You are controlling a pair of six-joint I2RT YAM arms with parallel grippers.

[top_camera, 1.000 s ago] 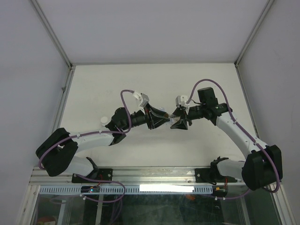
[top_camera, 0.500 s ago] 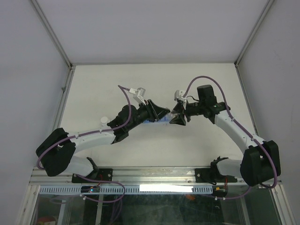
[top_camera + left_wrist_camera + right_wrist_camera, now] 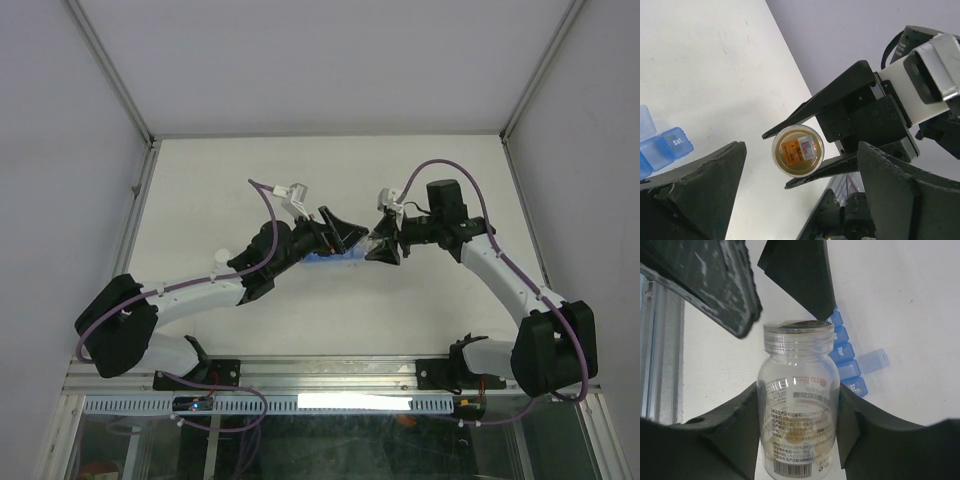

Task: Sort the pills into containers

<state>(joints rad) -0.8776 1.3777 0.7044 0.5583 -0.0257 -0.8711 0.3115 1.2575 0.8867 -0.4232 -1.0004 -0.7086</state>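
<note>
- Small clear round bottle (image 3: 797, 430) has a printed label; barcode at the foot; rows of fine print too small to read; a red-orange mark above
- Translucent blue plastic strip of square compartments (image 3: 844, 352) lies on the tabletop beneath the two grippers; lids read "Thur" and "Sat."; one lid flap stands open
- Orange-tan pills (image 3: 807, 442) sit heaped in the bottle's base
- Right gripper (image 3: 796, 390) clamps the bottle's body; left gripper (image 3: 801, 149) is spread wide, its fingers either side of the bottle's mouth, touching nothing
- White matte tabletop (image 3: 200, 180); pale grey wall panels (image 3: 320, 60); aluminium rail (image 3: 330, 375) along the near edge
</note>
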